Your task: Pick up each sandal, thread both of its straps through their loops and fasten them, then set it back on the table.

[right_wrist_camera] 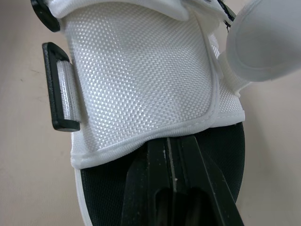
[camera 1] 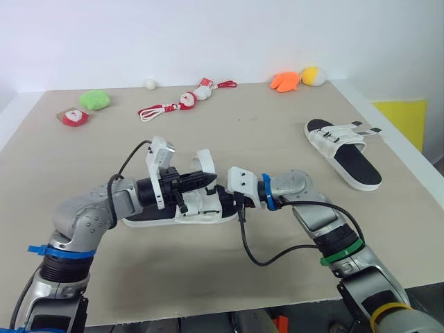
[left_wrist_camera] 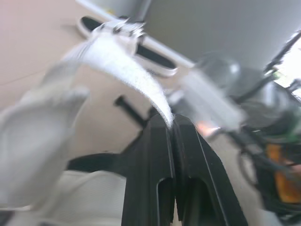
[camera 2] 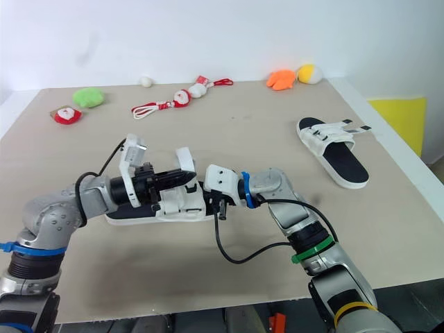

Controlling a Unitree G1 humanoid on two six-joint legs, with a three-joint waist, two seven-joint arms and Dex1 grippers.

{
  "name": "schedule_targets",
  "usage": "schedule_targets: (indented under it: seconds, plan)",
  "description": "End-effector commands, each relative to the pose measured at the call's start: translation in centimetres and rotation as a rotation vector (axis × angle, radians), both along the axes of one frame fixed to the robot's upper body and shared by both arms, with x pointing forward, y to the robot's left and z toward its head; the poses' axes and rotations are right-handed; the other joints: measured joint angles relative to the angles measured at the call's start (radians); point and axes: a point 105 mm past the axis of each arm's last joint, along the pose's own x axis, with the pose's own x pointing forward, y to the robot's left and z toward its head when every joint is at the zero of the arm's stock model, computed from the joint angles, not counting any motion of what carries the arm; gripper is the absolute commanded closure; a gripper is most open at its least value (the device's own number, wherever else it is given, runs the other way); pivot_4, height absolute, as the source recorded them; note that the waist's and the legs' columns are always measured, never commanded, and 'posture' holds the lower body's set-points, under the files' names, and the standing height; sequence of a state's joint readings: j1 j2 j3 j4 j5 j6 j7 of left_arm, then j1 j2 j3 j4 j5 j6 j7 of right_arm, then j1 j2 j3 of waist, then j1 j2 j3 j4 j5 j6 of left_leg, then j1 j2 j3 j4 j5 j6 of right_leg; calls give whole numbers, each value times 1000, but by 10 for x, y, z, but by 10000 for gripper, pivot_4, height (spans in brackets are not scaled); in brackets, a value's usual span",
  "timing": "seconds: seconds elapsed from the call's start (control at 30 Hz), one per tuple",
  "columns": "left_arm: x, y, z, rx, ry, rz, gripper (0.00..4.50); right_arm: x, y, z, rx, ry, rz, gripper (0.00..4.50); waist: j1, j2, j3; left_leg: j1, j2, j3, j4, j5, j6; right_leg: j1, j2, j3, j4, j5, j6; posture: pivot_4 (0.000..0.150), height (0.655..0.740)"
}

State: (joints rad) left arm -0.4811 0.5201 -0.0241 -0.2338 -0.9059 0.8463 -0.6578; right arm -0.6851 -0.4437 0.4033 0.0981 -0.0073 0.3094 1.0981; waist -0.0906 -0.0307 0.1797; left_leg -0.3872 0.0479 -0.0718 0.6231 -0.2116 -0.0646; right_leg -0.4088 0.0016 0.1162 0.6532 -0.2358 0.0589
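Left gripper (left_wrist_camera: 171, 123): the jaws stand closed on the tip of a white strap (left_wrist_camera: 127, 66), which is drawn up and away from the shoe.
Right gripper (right_wrist_camera: 175, 139): the jaws stand pressed together, the tips going under the hem of the white upper (right_wrist_camera: 136, 70); if they really pinch the cloth, I cannot tell.
Loop (right_wrist_camera: 59, 87): a black plastic frame at the side of the upper, with a short band through it; the held strap is not yet in it.
Near sandal (camera 1: 159, 216): it lies with its sole on the table (camera 1: 277, 104), between the two grippers, around the middle of the table.
Far sandal (camera 1: 347, 156): it lies well apart on the robot's right, straps loose, untouched.
Risk, strap: only the very tip is held, so I judge a pull or a twist could let it slip out.
Risk, shoe: if the right gripper holds weakly, the sandal may slide or turn when the left one pulls.
Risk, threading: the strap is soft, so its end may fold at the loop.
Writing: no brand, label or letters can be read on either sandal.
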Motion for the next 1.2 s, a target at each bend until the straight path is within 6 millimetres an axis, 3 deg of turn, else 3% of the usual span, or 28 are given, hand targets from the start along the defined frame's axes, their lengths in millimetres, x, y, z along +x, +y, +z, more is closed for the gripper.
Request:
schedule_targets:
  seconds: [0.03, 0.2, 0.6, 1.2]
  plan:
    - [2, -1, -6, 26, -29, -1, 44501, -5, 1, -15, -41, 39, 2, 45000, 0, 0, 0, 0, 0, 0, 0, 0, 0, 0, 0, 0, 0, 0, 0, 1500, 7400]
    - [-5, -2, -22, 56, 25, -36, 44501, -6, -1, -16, -41, 41, -5, 45000, 0, 0, 0, 0, 0, 0, 0, 0, 0, 0, 0, 0, 0, 0, 0, 1500, 7400]
    - [-27, -6, -27, 40, 93, -108, 44501, -5, -1, -15, -40, 39, -6, 45000, 0, 0, 0, 0, 0, 0, 0, 0, 0, 0, 0, 0, 0, 0, 0, 1500, 7400]
    - [-25, -10, -34, 62, 94, -77, 44501, -4, 0, -14, -40, 39, -6, 45000, 0, 0, 0, 0, 0, 0, 0, 0, 0, 0, 0, 0, 0, 0, 0, 1500, 7400]
